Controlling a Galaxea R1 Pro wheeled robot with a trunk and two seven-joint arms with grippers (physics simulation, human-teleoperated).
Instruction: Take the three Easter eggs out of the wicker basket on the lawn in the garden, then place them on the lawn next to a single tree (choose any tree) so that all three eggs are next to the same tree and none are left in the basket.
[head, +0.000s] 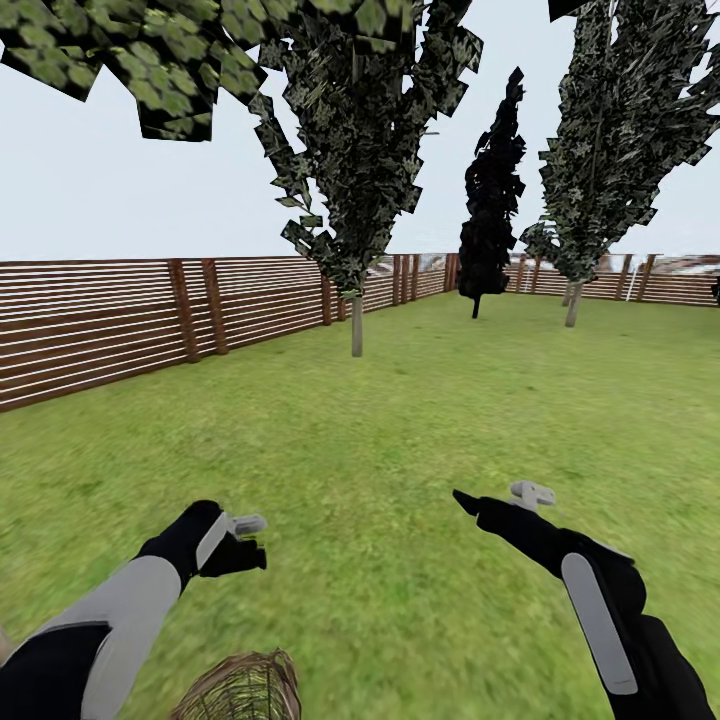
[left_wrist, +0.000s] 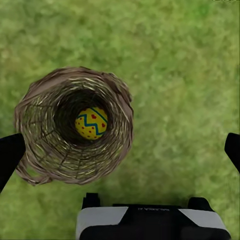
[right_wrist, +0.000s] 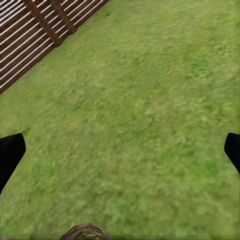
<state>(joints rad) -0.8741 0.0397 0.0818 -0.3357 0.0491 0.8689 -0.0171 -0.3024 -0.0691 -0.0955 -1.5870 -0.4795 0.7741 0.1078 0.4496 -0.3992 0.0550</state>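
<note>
Both grippers hang over the lawn (head: 400, 420), and both stand spread with nothing between the fingers. From the head, the left gripper (head: 245, 540) reaches forward at the lower left and the right gripper (head: 495, 500) at the lower right, well apart. Between the arms, at the picture's bottom edge, the rim of the basket (head: 240, 688) just shows; its inside is hidden from there.

From the left wrist, the left gripper (left_wrist: 120, 150) looks straight down into the basket (left_wrist: 40, 160), which stands upright on the grass (left_wrist: 190, 75). One egg (left_wrist: 91, 123) lies at its bottom, yellow with a blue zigzag and red marks. Whether more eggs lie in the dark around it, I cannot tell.

From the right wrist, the right gripper (right_wrist: 120, 152) looks over bare grass (right_wrist: 150, 100) toward the fence (right_wrist: 30, 35), with a sliver of basket (right_wrist: 86, 232) rim at the edge.

Ahead in the head view stand thin-trunked trees (head: 357, 320), a black conifer (head: 490, 200) and the fence (head: 100, 320).
</note>
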